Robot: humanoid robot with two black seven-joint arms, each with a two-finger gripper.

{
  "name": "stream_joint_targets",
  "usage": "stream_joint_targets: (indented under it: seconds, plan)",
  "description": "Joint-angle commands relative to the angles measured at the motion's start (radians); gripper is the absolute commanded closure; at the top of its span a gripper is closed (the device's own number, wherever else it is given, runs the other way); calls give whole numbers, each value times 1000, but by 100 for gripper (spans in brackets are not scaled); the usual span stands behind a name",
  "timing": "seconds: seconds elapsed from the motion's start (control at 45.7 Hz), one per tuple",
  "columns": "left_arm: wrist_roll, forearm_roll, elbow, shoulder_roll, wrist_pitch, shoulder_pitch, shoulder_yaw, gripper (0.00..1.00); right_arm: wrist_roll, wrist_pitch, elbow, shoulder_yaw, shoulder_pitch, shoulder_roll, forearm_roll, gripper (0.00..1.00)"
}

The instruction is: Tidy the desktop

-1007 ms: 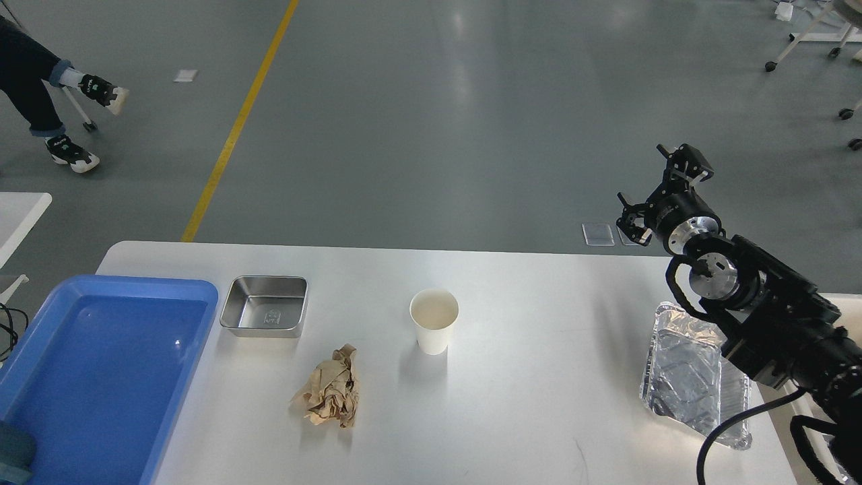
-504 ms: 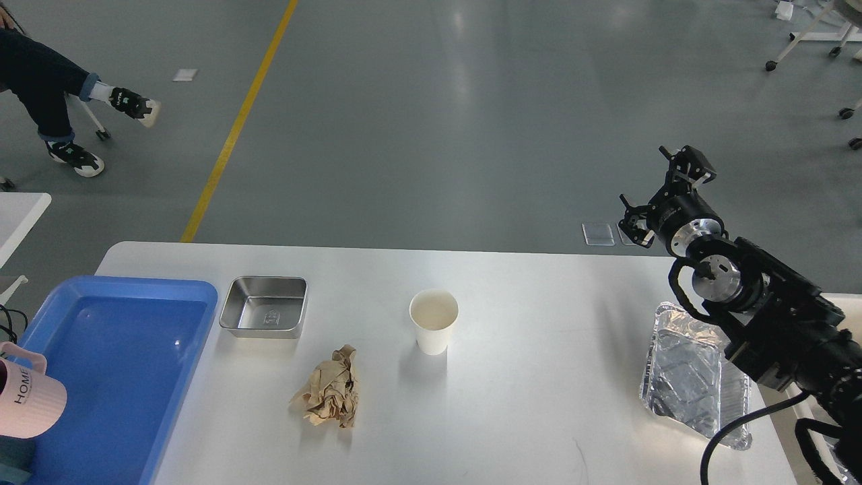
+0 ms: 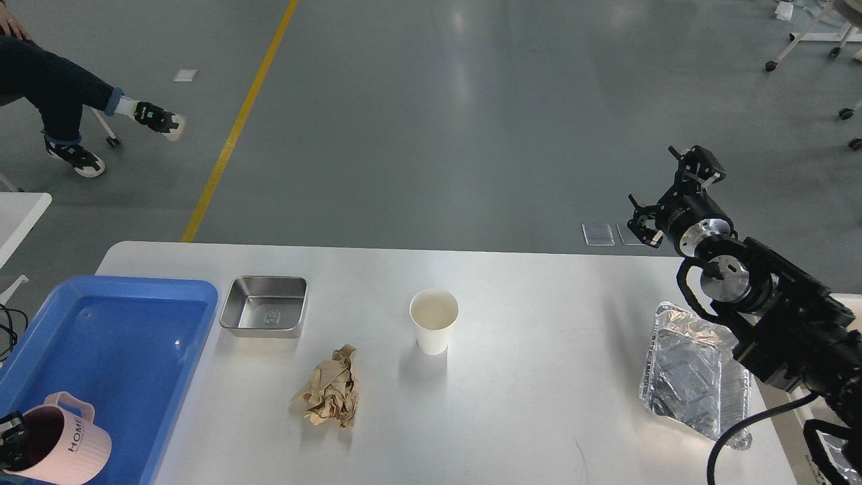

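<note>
Right jaws [image 3: 673, 195] spread wide, empty, above counter [image 3: 539, 404] edge; left jaws [image 3: 8, 441] indiscernible beside pink mug [image 3: 60, 444].

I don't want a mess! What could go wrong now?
1. The pink mug hangs tilted at the near corner of the blue tray, held by the left pincer, which is barely in view. If let go there, it might tip or roll.
2. The paper cup stands upright beside the crumpled paper. A careless reach could knock it over.
</note>
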Motion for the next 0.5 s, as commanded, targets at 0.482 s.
stream_joint_targets:
  seconds: [0.482]
  plan:
    - [-1,0,6,-54,49,26,-2,100,-1,0,0,2,-6,-6,0,0]
